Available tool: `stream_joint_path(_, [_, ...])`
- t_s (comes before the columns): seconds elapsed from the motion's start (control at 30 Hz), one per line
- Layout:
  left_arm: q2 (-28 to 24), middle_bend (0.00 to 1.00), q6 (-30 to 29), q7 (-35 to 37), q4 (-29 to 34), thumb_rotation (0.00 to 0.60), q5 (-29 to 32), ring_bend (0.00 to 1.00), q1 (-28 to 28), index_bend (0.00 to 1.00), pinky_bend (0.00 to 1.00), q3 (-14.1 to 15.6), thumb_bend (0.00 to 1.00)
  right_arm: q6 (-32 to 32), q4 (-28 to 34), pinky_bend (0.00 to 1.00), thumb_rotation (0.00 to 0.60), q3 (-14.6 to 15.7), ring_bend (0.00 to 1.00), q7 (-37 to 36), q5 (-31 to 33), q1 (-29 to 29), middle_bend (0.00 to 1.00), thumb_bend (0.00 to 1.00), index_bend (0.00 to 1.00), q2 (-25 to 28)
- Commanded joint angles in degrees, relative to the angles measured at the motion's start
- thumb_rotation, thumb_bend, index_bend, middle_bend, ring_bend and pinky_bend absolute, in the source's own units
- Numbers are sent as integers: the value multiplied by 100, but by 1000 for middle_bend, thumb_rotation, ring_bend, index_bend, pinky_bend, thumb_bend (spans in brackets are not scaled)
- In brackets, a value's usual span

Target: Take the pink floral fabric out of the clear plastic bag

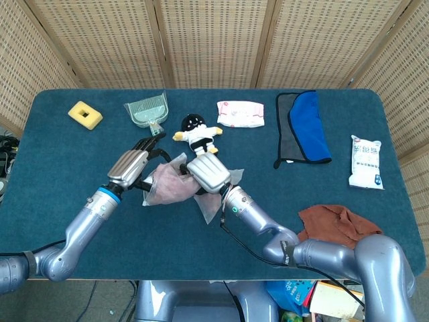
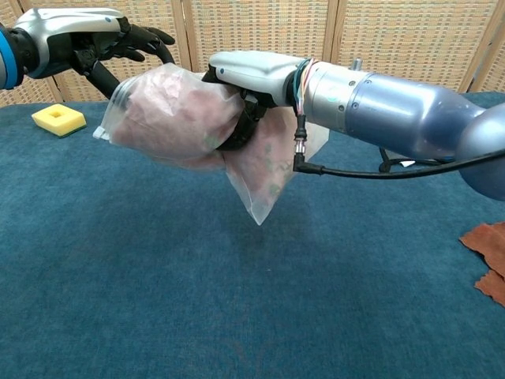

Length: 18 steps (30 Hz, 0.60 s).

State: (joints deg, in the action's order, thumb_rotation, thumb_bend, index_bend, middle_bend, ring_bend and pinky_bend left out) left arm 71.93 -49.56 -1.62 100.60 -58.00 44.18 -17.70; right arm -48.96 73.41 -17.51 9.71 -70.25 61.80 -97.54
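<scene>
Right hand point(image 1: 209, 174) grips the clear plastic bag point(image 2: 170, 114) around its middle, fingers wrapped under it, and holds it off the table point(image 1: 60, 194) over the middle of the front half. Left hand point(image 1: 134, 165) is at the bag's left end with fingers spread and curved over the top edge; whether they touch the plastic cannot be told, and they hold nothing plainly.

Largest of the things is the table, a dark blue-green cloth surface. On its right half, near the far edge, lies a blue and grey cloth point(image 1: 303, 127), and near the front right corner a crumpled brown rag point(image 1: 338, 223). The bag bulges with the pink floral fabric point(image 2: 177, 110), which sits wholly inside it, while a corner of the bag with fabric in it hangs down below the right hand. By the right edge lies a white packet point(image 1: 366, 161). Along the far edge are a pink-and-white pack point(image 1: 240, 113), a pale green dustpan point(image 1: 149, 112) and, toward the far left corner, a yellow sponge point(image 1: 85, 114). A small black-and-white doll point(image 1: 197, 132) lies just behind the bag.
</scene>
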Motion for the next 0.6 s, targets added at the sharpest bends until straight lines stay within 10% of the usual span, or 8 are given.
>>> stream_joint_path(0.03, [-57, 0, 70, 77, -20, 600, -19, 0, -6, 381, 0, 40, 176, 17, -5, 884, 600, 6, 673, 80, 66, 8, 633, 829, 600, -5])
stream_joint_path(0.6, [-143, 0, 207, 247, -101, 600, -128, 0, 38, 381, 0, 185, 176, 43, 46, 883, 600, 8, 677, 374, 265, 50, 635, 843, 600, -35])
